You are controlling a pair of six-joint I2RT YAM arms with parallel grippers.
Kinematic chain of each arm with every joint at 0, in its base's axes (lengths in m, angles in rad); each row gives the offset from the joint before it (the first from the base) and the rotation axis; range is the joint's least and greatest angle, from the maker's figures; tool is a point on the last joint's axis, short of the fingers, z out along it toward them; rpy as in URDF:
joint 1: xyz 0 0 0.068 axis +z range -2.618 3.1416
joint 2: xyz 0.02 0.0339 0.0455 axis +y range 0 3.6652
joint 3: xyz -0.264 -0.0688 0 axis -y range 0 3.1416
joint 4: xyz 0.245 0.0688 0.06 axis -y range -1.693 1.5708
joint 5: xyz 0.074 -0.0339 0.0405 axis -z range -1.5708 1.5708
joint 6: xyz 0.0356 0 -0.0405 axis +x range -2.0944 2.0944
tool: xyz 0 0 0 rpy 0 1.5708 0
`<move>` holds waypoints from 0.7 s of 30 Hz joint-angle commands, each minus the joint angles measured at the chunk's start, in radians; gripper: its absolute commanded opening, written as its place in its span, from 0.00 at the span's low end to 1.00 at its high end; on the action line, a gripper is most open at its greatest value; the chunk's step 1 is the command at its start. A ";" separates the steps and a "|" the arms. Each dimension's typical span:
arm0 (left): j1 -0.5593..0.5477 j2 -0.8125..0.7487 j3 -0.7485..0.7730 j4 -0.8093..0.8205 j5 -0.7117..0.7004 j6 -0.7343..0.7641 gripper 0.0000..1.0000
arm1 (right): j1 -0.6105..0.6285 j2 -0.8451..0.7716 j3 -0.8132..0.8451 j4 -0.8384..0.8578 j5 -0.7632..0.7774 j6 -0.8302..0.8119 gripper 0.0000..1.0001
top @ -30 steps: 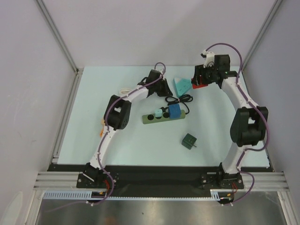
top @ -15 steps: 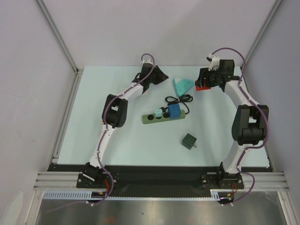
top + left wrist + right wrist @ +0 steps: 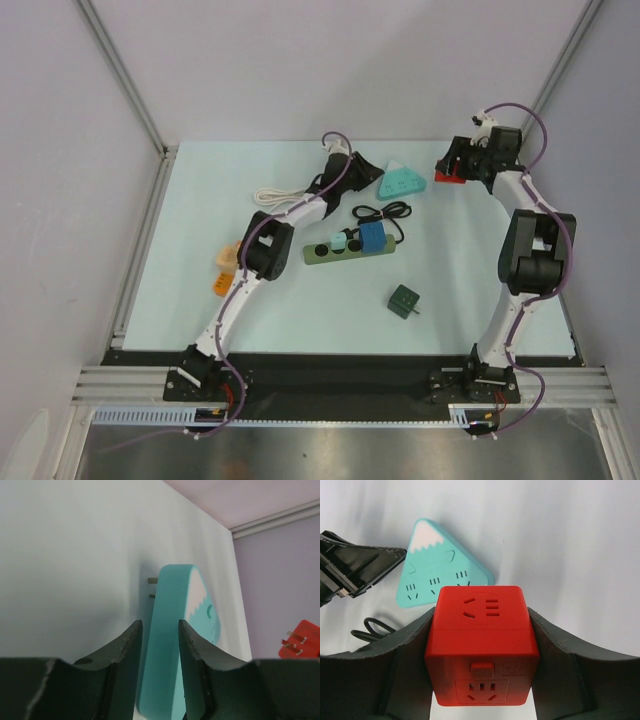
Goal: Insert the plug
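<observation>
The power strip (image 3: 345, 250) lies mid-bench. Toward the far edge, the left pincer (image 3: 160, 625) is narrowly parted just short of the teal triangular plug (image 3: 180, 595). Nearer the far right corner, the right pincer (image 3: 480, 615) clamps the red cube plug (image 3: 482, 645), which looks like rigid, light, slick plastic, best held by its flat sides.

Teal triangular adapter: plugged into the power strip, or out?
Out. The teal adapter lies on the table, apart from the green power strip; the left wrist view shows its prongs bare.
</observation>
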 commanded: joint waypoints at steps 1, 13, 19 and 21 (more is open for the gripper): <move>-0.039 0.042 0.079 0.137 -0.008 -0.062 0.40 | -0.007 -0.033 0.000 0.081 -0.036 0.013 0.00; -0.143 0.038 0.073 0.173 0.092 -0.015 0.38 | -0.063 -0.038 0.088 -0.223 -0.042 -0.232 0.00; -0.148 0.006 0.026 0.207 0.179 -0.019 0.42 | -0.079 0.002 0.217 -0.480 -0.024 -0.424 0.00; -0.131 -0.076 -0.053 0.246 0.221 -0.018 0.44 | -0.081 0.025 0.275 -0.560 -0.016 -0.452 0.00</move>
